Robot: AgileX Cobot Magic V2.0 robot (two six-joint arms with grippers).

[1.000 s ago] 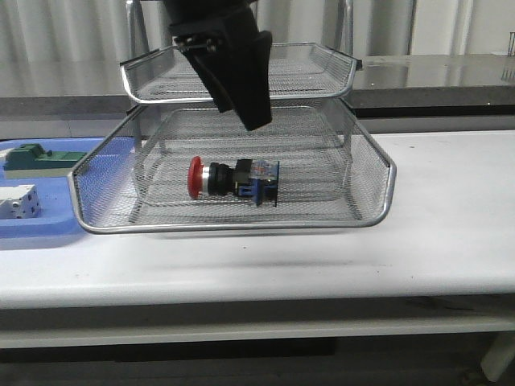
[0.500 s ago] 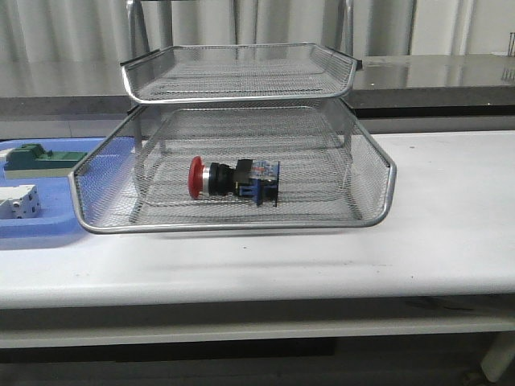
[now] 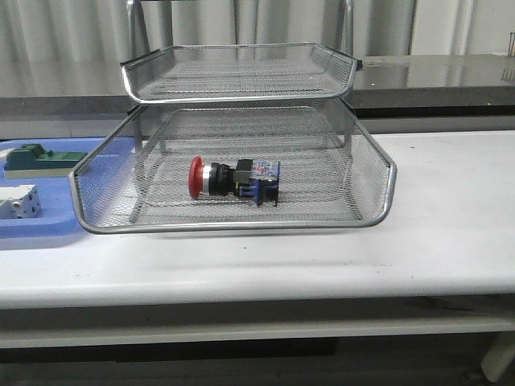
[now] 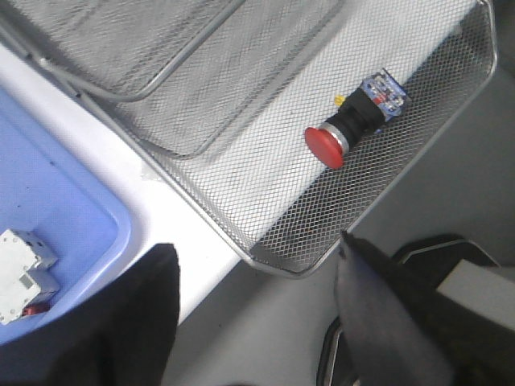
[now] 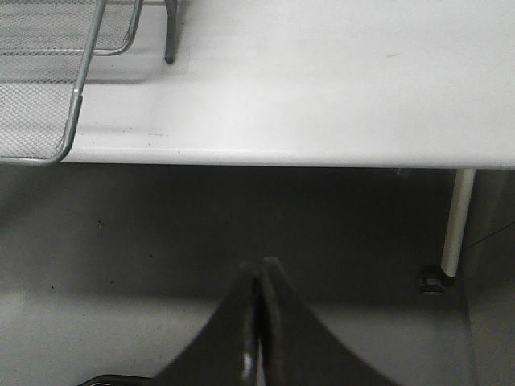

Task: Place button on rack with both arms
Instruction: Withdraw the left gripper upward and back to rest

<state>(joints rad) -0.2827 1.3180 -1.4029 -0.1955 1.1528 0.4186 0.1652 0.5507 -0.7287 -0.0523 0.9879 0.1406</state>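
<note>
The button (image 3: 233,178) lies on its side in the lower tray of the wire-mesh rack (image 3: 241,223), red head to the left. It also shows in the left wrist view (image 4: 354,121), inside the rack (image 4: 265,201). My left gripper (image 4: 253,281) is open and empty, held high off the rack's front corner, over the table edge. My right gripper (image 5: 259,269) is shut and empty, in front of the table and above its edge. The rack's corner (image 5: 48,96) shows in the right wrist view. Neither arm shows in the front view.
A flat blue tray (image 3: 32,229) lies left of the rack with a green block (image 3: 40,158) and a white block (image 3: 18,201); the white block also shows in the left wrist view (image 4: 24,265). A table leg (image 5: 455,221) stands at the right.
A black gripper that hung above the button in the front view one second ago has lifted out of that view. The button lies still in the lower tray.
</note>
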